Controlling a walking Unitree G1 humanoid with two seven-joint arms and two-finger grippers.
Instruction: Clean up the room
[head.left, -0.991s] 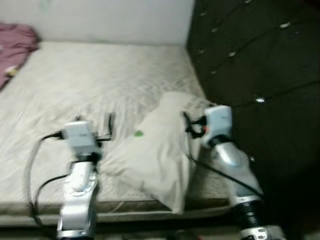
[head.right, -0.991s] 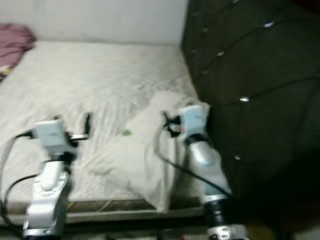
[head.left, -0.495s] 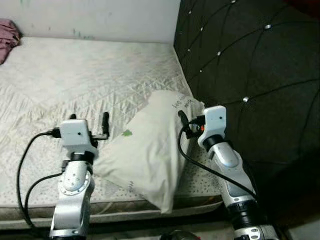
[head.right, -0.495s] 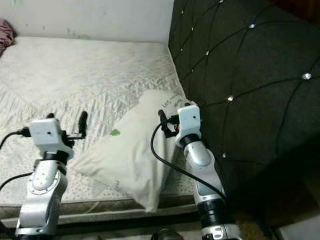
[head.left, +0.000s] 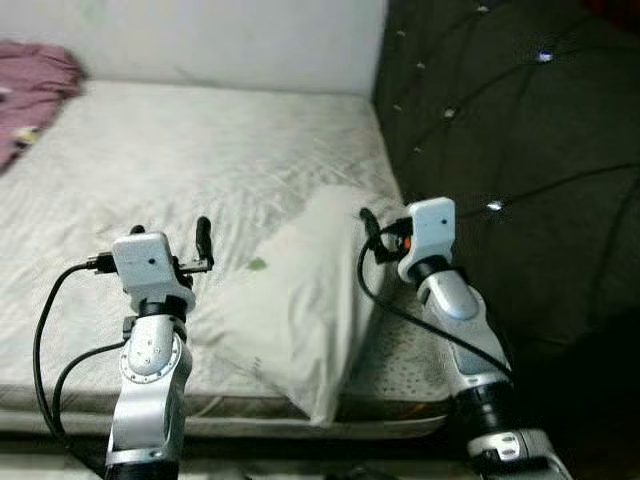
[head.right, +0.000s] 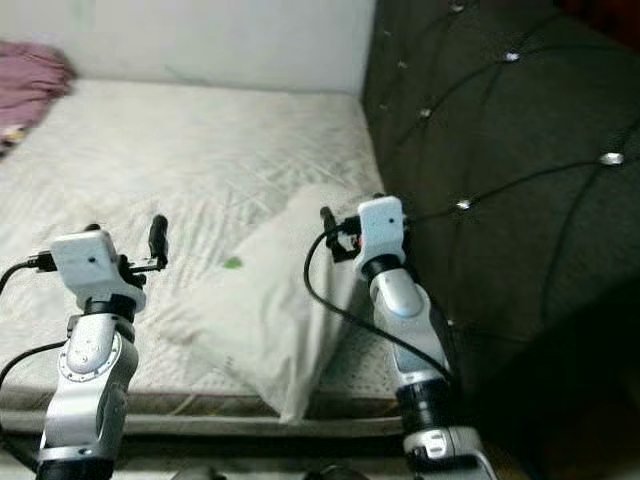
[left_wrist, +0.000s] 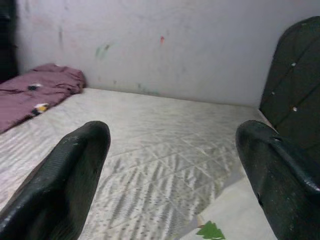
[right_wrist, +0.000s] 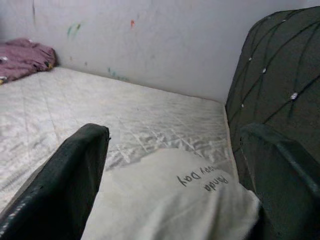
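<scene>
**Cream pillow at the near edge of a bare mattress**

Cream cotton, creased, the pillow (head.left: 300, 310) lies in the lower centre of the head view, one corner hanging over the mattress (head.left: 180, 160) edge, a small green mark on its cover; the left gripper (left_wrist: 170, 175) hovers lower left above the quilted surface, fingers spread wide, holding nothing; the right gripper (right_wrist: 175, 175) sits right of centre over the pillow's upper end, likewise spread and empty; the dark tufted headboard (head.left: 520, 120) fills the right side; a maroon blanket (head.left: 30, 95) is bunched at upper left.
</scene>
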